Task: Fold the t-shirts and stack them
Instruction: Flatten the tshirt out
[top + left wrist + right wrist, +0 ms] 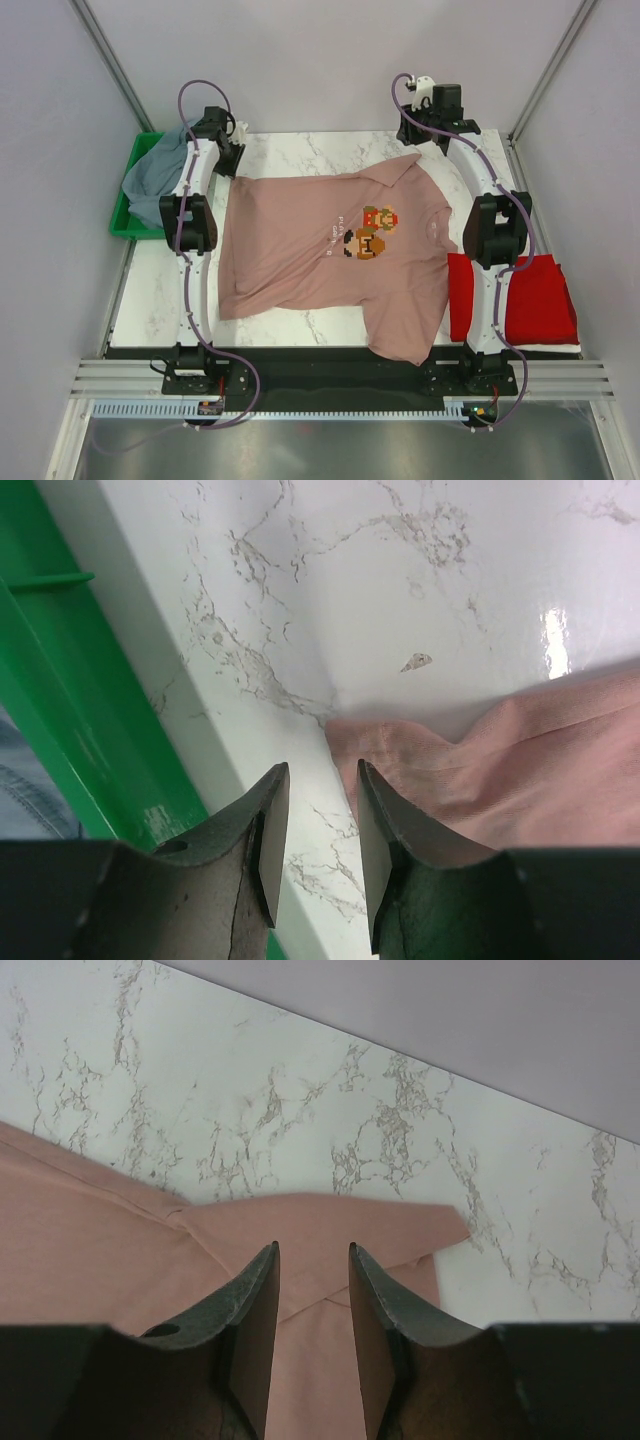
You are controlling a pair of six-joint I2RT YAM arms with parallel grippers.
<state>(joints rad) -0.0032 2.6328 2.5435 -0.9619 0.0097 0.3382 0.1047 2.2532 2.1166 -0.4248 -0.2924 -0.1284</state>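
A dusty-pink t-shirt [300,250] with a pixel-art print lies spread flat on the marble table [310,150], one sleeve hanging over the near edge. My left gripper [233,155] hovers open at its far left hem corner. In the left wrist view the left gripper [322,765] has bare marble between its jaws, and the pink t-shirt's corner [480,770] sits just ahead of the gap between them. My right gripper [417,138] is open over the far sleeve, and the wrist view shows it [313,1245] above that pink sleeve [330,1222]. A folded red t-shirt [540,300] lies at the right. A grey-blue t-shirt [155,180] is draped in the bin.
A green plastic bin [122,220] stands on the table's far left corner; its green wall [80,720] shows beside the left jaws. Grey walls enclose the table on three sides. Both arms stretch along the table's left and right sides.
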